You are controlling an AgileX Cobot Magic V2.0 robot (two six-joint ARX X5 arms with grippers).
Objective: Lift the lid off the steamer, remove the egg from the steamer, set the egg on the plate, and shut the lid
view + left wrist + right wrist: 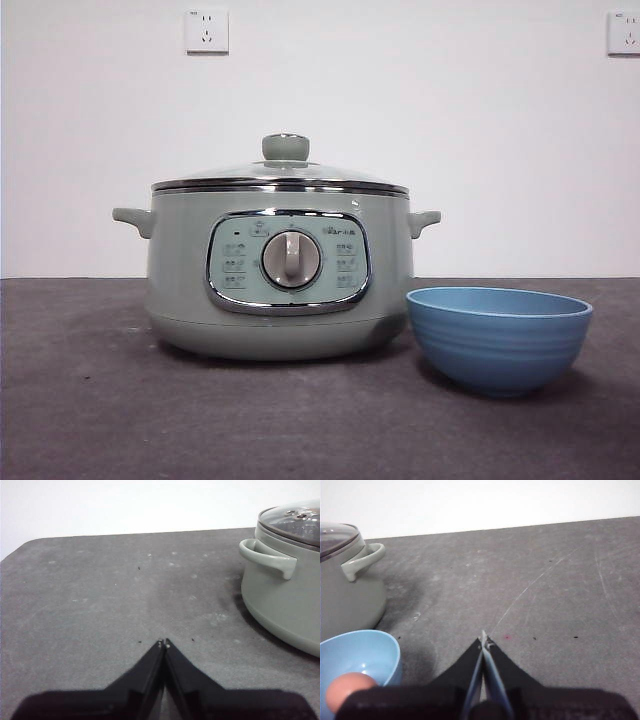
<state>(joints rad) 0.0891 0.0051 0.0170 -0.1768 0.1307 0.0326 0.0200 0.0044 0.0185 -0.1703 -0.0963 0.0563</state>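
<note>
The sage-green steamer (280, 270) stands on the table with the glass lid (284, 172) resting on it, knob up. It also shows in the left wrist view (285, 600) and the right wrist view (347, 595). The blue bowl that serves as the plate (498, 338) stands just right of the pot. In the right wrist view an egg (347, 690) lies inside the bowl (375, 655). My left gripper (163, 643) is shut and empty above the table, left of the pot. My right gripper (483, 639) is shut and empty, right of the bowl. Neither arm shows in the front view.
The dark grey table (90, 400) runs back to a white wall with two sockets (206, 30). The table's far edge and a rounded corner (30, 542) show in the left wrist view.
</note>
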